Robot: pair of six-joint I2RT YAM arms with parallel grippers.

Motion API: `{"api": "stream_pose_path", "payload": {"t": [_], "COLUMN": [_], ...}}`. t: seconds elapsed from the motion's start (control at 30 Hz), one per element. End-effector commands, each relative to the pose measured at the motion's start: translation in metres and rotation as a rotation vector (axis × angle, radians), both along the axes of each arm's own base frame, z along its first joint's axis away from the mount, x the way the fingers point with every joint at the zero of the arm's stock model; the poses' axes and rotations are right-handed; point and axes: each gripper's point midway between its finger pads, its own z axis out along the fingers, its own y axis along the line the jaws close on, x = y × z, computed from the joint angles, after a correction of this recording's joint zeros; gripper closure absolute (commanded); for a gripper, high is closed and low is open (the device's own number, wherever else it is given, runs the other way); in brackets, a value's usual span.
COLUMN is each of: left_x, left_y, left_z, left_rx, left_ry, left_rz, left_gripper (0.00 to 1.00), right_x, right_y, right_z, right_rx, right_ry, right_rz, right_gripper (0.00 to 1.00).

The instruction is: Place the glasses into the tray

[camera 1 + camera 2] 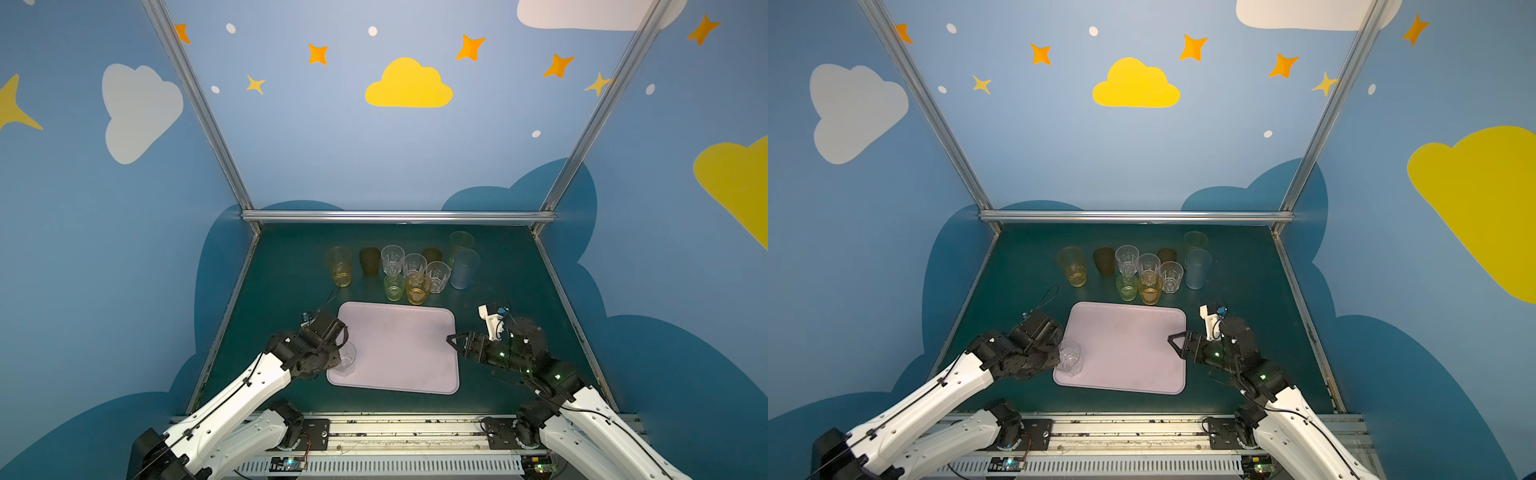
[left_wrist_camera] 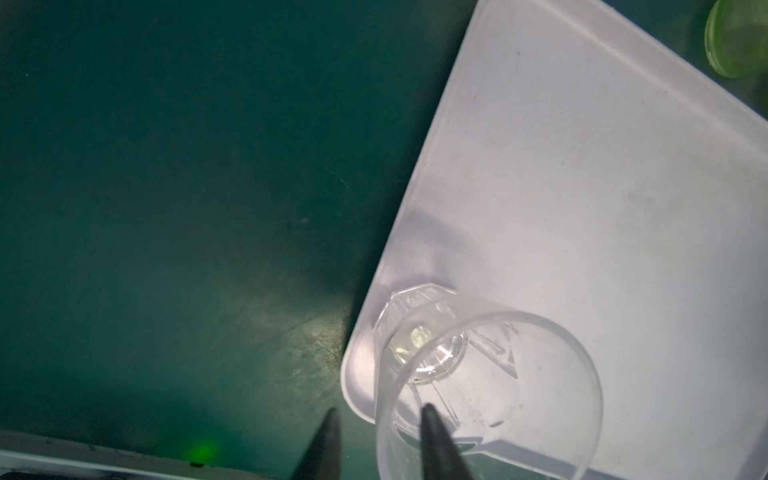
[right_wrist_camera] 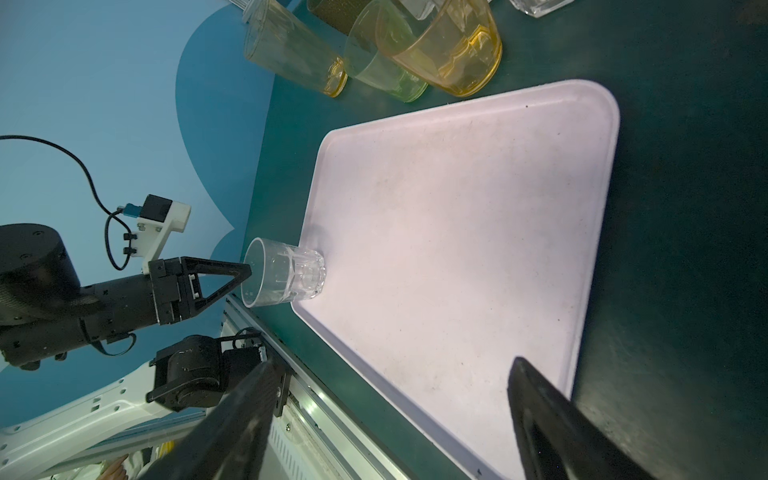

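Note:
A short clear faceted glass stands upright in the near left corner of the pale lilac tray. My left gripper is open at that glass's rim. One finger is inside and one outside, and neither presses the wall. The other glasses stand on the mat behind the tray, among them a short green one and an orange one. My right gripper hangs open and empty at the tray's right edge.
Behind the tray stand a tall yellow glass, two brown ones, several clear ones, a tall blue one and a tall green one. Blue walls close in the green mat. A metal rail runs along the front.

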Motion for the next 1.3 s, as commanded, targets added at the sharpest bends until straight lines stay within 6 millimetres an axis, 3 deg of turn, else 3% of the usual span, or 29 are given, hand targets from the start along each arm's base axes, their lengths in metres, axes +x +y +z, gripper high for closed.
{"api": "stream_pose_path", "payload": {"t": [0.0, 0.07, 0.1, 0.27, 0.5, 0.83, 1.2, 1.27], "left_x": [0.000, 0.003, 0.005, 0.014, 0.032, 0.049, 0.044, 0.045], "left_y": [0.002, 0.001, 0.001, 0.000, -0.014, -0.047, -0.055, -0.057], "left_z": [0.006, 0.013, 0.018, 0.046, 0.065, 0.059, 0.065, 0.067], "left_rx": [-0.002, -0.015, -0.021, -0.044, -0.058, -0.126, -0.198, -0.208], "left_ry": [-0.024, -0.062, -0.080, -0.187, -0.250, -0.240, -0.295, -0.303], "left_rz": [0.003, -0.009, -0.013, -0.032, -0.099, -0.198, -0.248, -0.258], "left_gripper": [0.28, 0.06, 0.00, 0.00, 0.00, 0.00, 0.00, 0.00], "right_x": [-0.001, -0.002, -0.002, 0.006, 0.031, 0.044, 0.055, 0.061], "right_y": [0.000, -0.002, -0.003, -0.009, -0.014, -0.016, -0.004, 0.000], "right_z": [-0.002, -0.003, -0.005, -0.001, 0.027, 0.039, 0.054, 0.069], "right_rx": [0.003, -0.002, -0.006, -0.030, -0.046, -0.058, -0.050, -0.045], "right_ry": [0.011, 0.014, 0.016, -0.005, -0.072, -0.081, -0.089, -0.118], "right_rz": [0.000, -0.005, -0.010, -0.060, -0.151, -0.202, -0.198, -0.197], "right_gripper": [0.14, 0.14, 0.14, 0.14, 0.14, 0.14, 0.14, 0.14]}}
